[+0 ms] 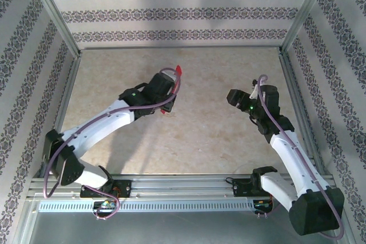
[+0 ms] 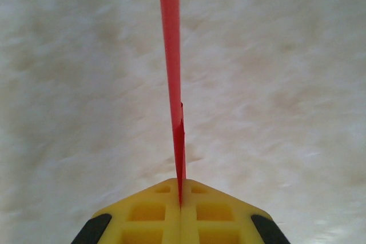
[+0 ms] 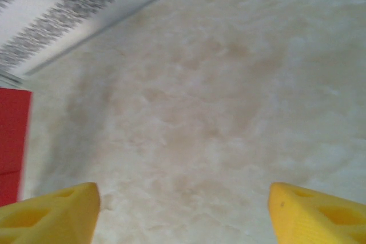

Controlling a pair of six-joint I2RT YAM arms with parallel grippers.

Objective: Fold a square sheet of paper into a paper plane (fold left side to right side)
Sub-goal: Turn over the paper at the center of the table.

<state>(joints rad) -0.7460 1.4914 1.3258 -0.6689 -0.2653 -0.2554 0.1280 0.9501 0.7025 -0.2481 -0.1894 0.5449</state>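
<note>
The paper plane (image 2: 170,55), made from the square sheet of paper, is bright red and folded flat. In the left wrist view it appears edge-on as a thin strip running away from the jaws. My left gripper (image 2: 180,190) is shut on its near end, with the yellow fingers pressed together, and holds it above the table. From above, a red tip (image 1: 179,71) sticks out past the left gripper (image 1: 170,87) at centre left. My right gripper (image 3: 183,204) is open with nothing between its yellow fingers, and the red paper (image 3: 12,135) lies at the left edge of its view. It hovers at centre right (image 1: 234,98), apart from the paper.
The beige marbled tabletop (image 1: 206,130) spans the space between the arms. Patterned walls with metal frame posts (image 1: 297,27) enclose it at the back and on both sides. A metal rail (image 1: 183,190) with the arm bases runs along the near edge.
</note>
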